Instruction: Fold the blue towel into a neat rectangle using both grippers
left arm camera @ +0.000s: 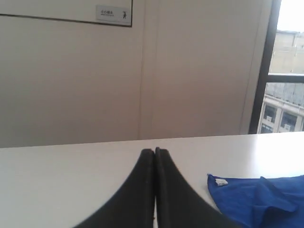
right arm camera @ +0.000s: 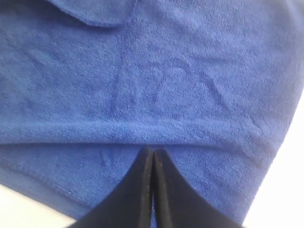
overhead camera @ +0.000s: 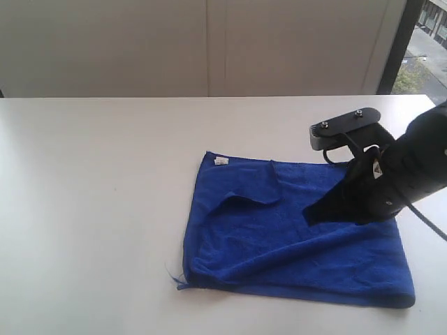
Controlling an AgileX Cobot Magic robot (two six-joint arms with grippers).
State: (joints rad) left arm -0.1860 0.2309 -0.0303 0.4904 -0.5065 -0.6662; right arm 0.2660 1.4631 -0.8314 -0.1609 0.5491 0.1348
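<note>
The blue towel (overhead camera: 279, 237) lies loosely folded on the white table (overhead camera: 91, 174), its white tag (overhead camera: 221, 161) at the far left corner and one flap turned over near the middle. My right gripper (overhead camera: 309, 213) points down at the towel's middle with its tips well above the cloth (right arm camera: 153, 151). Its jaws are shut, and I see no cloth between them. My left gripper (left arm camera: 154, 151) is out of the exterior view. It is shut and empty over bare table, with the towel's tag corner (left arm camera: 221, 181) off to one side of it.
A pale wall runs behind the table's far edge (overhead camera: 209, 98). A window (overhead camera: 426, 49) stands at the far right. The right arm's black wrist and camera bracket (overhead camera: 346, 127) hang over the towel's right part.
</note>
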